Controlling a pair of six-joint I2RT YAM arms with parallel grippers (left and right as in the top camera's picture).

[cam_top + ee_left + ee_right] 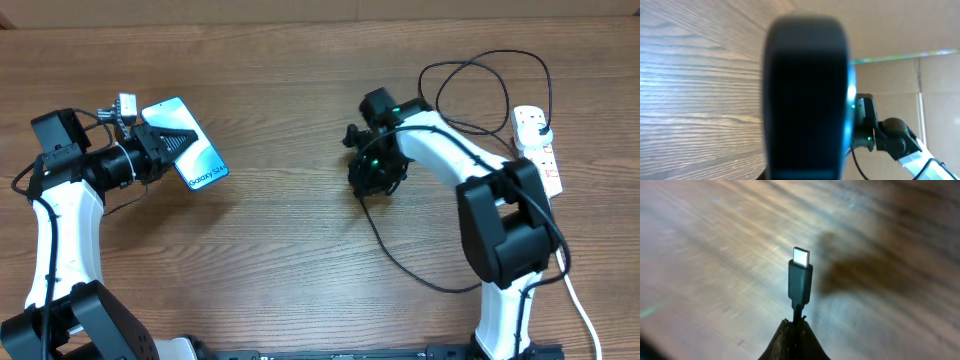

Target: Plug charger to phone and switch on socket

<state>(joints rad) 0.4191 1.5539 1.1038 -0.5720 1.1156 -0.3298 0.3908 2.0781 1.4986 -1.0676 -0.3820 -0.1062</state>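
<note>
Black and limp along its length, the charger is stiff only at its tip, so our right end effector pinches it just behind that tip, well left of the socket. Farther left of the socket, our left end effector grips the phone, which we judge rigid, slick and scratch-prone.

The phone, slim, with a light blue screen reading "Galaxy S24", is held tilted near the left edge of the desk, clamped at the middle of one long side by the left gripper. The charger, a thin black cable, is looped over the desk's right half. Its connector tip is pinched in the right gripper. Its black plug is seated in the white socket, which is laid along the right edge.
</note>
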